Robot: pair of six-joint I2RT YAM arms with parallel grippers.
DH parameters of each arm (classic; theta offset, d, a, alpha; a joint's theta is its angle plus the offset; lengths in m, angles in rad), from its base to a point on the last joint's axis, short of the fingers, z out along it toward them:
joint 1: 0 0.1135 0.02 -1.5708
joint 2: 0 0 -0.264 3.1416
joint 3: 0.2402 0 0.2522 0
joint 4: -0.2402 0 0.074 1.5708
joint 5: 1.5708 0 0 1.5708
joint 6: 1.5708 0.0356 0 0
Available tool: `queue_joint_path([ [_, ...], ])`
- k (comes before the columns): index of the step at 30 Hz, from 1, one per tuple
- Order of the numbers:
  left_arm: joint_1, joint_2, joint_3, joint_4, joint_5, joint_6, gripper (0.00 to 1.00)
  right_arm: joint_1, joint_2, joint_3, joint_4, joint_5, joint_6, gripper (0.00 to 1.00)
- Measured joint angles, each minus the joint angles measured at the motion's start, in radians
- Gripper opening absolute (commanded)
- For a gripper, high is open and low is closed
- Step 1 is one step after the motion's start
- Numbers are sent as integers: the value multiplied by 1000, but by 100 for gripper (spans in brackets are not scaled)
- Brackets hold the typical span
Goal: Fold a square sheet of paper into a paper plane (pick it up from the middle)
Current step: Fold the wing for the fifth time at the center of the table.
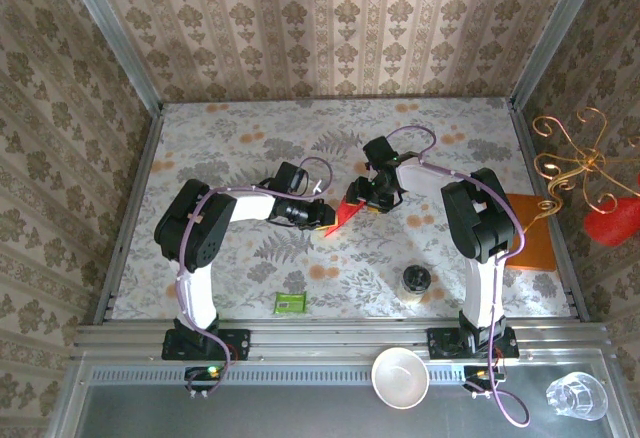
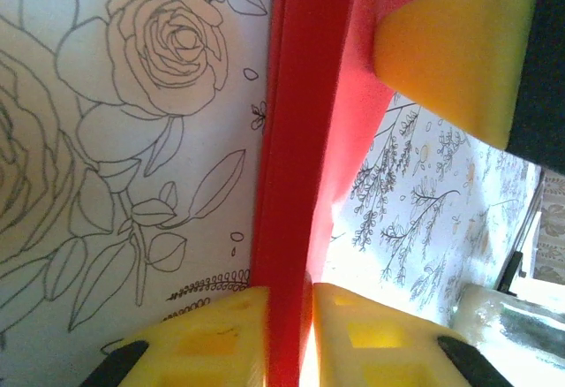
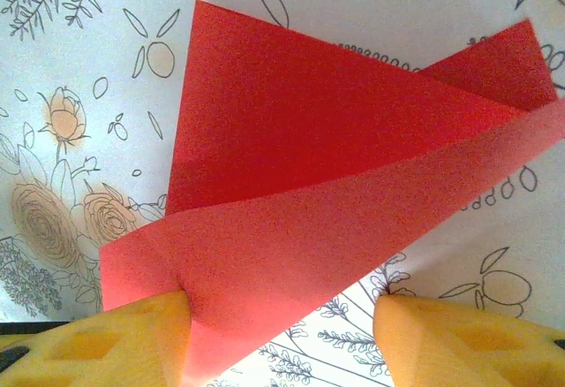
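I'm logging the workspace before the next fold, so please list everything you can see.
paper sheet: one, bright red, partly folded, table centre
packet: one, green, near edge, left of centre
pad: one, orange, table's right edge
jar: one, pale, near edge, right of centre
cup: one, white, front ledge
glass: one, clear, front ledge, right corner
table: one, floral cloth
left claw: one, yellow fingers, shut on paper sheet
right claw: one, yellow fingers, open around paper sheet

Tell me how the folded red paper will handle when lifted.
Probably floppy: the red paper bows between its layers in the right wrist view. Likely very light, a thin sheet pinched edge-on by the left pincer. Its loosely gaping folds may spring open if released.
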Motion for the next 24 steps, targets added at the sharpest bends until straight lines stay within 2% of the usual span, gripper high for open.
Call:
queue_joint_path([
  [11, -1, 0, -4, 0, -16, 0, 16, 0, 2, 2, -6, 4, 4, 58],
  [16, -1, 1, -4, 0, -18, 0, 16, 0, -8, -2, -2, 0, 5, 59],
  [24, -1, 2, -4, -1, -23, -1, 15, -8, -158, -156, 62, -4, 13, 63],
])
